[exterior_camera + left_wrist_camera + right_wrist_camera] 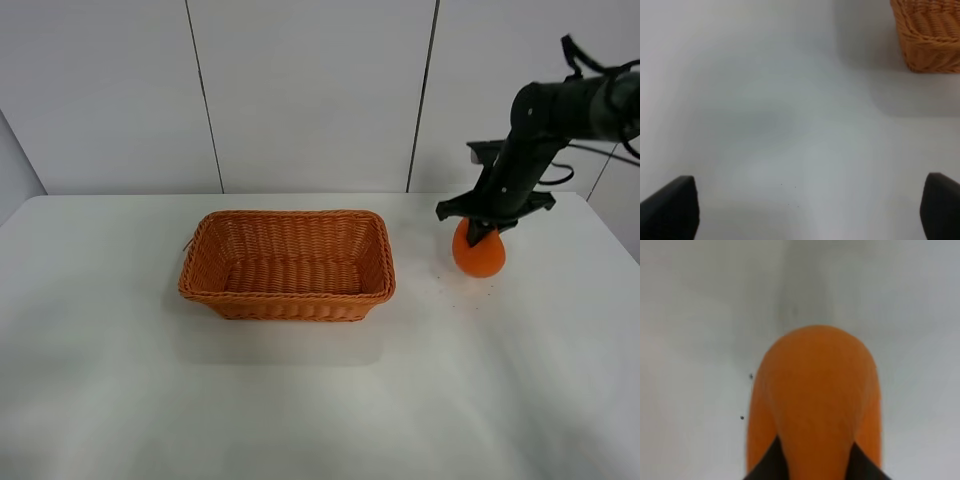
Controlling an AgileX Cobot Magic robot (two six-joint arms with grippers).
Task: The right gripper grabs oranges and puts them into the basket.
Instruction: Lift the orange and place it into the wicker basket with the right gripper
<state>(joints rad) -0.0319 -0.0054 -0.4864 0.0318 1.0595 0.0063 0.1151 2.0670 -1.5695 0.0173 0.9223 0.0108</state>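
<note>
Right, high cam: orange (478, 255) sits at approx 3 o'clock from the basket (290, 214), well apart from it, near the far right part of the white bench (300, 400). The right end effector (480, 238) comes down on it from above & covers the top of the fruit, so the stem end is hidden. Wrist cam: two black fingers (767, 467) press against the orange on both sides, i.e. clamped on it; only their tips show, the rest is cut off at the frame edge. Can't tell whether the fruit rests on the bench or hangs just off it. Basket interior looks bare, though the near wall hides part of the floor. The left end effector (805, 207) is out of the high view; its own cam shows the fingers spread wide w/ only bench between them, plus one corner of the basket at the edge.
</note>
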